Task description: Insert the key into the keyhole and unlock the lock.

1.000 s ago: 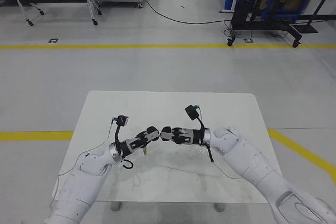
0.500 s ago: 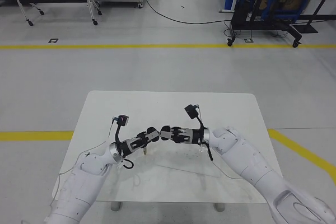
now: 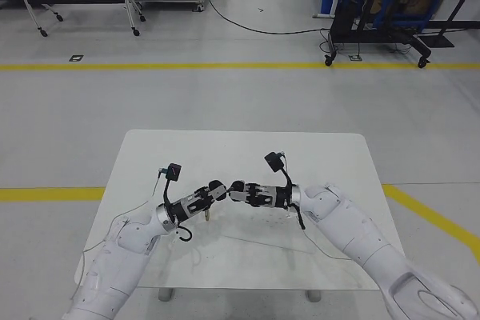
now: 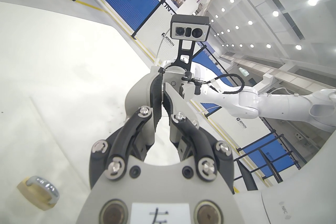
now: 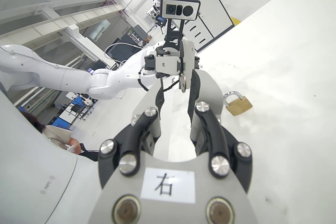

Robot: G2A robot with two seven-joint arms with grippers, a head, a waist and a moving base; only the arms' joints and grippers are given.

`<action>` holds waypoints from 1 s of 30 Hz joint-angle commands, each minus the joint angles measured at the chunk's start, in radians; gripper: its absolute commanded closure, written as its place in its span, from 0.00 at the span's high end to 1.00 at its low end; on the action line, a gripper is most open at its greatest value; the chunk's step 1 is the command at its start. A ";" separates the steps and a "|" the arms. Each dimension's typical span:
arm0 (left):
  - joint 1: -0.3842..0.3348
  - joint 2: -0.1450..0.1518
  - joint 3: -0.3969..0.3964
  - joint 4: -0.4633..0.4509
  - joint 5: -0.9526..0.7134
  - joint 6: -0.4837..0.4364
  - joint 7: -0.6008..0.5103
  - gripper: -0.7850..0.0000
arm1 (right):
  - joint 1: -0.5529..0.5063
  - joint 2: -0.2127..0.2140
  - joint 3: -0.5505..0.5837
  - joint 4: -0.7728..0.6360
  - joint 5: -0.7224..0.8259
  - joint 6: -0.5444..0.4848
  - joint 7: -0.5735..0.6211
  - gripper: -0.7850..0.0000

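Both grippers mid-table, raised off the surface, tip to tip. Table [image 3: 336, 160] edges well away from both on all sides, widest margins to the left and right; bare tabletop to either side of the wrists. Lock [image 5: 237, 103] lying flat on the table, shackle closed, under the left gripper [image 4: 162, 88] and slightly to the robot side of it, apart from both grippers, nothing touching it. Left gripper's fingers pressed together on the key [image 5: 183, 83], seen edge-on from its own wrist; round key head sticking out past the left fingertips toward the right gripper [image 5: 176, 89]. Right gripper's fingers spread apart, one on each side of the key head, the head close beside one pad; cannot tell whether that pad touches it. Versus a second ago: barely any shift, right gripper no closer to the left one, the small gap between the tips in the top view looking about the same; half a second ago almost the same as now. Lock in the same spot throughout. Pose: both forearms roughly level over the table, angled inward from the near corners, elbows bent, wrists aimed straight at each other, each wrist camera riding on top of its wrist.
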 commanded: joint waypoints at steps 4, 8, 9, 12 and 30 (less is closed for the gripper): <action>0.004 0.001 0.004 -0.005 0.018 -0.005 0.021 0.00 | 0.006 -0.006 0.000 0.006 0.011 0.000 0.014 0.19; 0.005 0.003 0.006 -0.008 0.025 -0.007 0.026 0.00 | 0.009 -0.009 0.004 0.014 0.013 0.000 0.023 0.00; 0.005 0.004 0.006 -0.008 0.026 -0.006 0.027 0.00 | 0.010 -0.010 0.005 0.016 0.012 0.000 0.025 0.00; 0.005 0.005 0.007 -0.009 0.032 -0.006 0.028 0.00 | 0.009 -0.012 0.007 0.018 0.009 0.000 0.028 0.00; 0.094 0.057 -0.172 -0.182 0.494 0.035 0.084 1.00 | -0.068 0.042 0.168 0.004 -0.096 0.000 -0.035 0.00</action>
